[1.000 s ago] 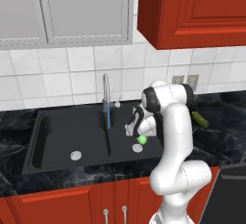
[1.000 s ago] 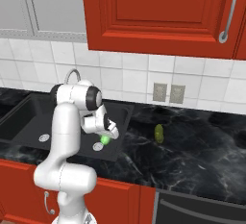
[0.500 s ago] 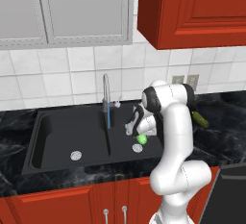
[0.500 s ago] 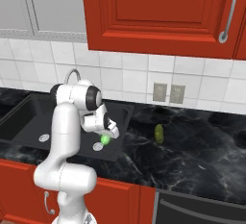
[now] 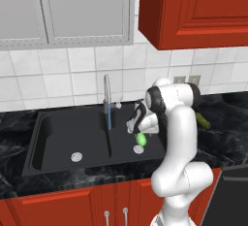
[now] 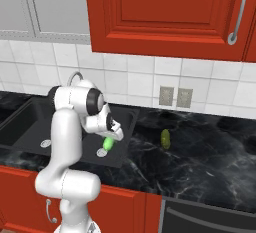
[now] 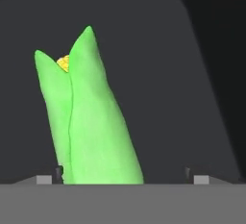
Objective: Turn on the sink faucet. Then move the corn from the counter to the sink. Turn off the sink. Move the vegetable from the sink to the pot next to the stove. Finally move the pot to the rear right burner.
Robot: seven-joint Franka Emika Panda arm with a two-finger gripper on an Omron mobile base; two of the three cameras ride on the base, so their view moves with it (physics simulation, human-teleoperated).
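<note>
The corn (image 7: 89, 122), in a bright green husk with a yellow tip, stands tilted between my finger tips and reaches toward the dark floor of the sink. It lies close to one tip, with a wide gap to the other. My gripper (image 7: 122, 172) is open. From the base views, the gripper (image 5: 138, 130) (image 6: 111, 136) hangs low in the right basin of the black sink (image 5: 53, 137) (image 6: 30, 122), with the corn (image 5: 141, 138) (image 6: 107, 142) just under it, above the drain (image 5: 139, 149). A blue stream runs from the faucet (image 5: 107, 94). The pot is out of view.
A dark green vegetable (image 5: 202, 121) (image 6: 165, 138) lies on the black marble counter (image 6: 200, 152) to the right of the sink. A dishwasher's edge (image 5: 232, 191) shows at the lower right. Red cabinets hang above.
The arm has begun to rise and draw back over the right basin, and the corn stays at the same spot under the hand.
</note>
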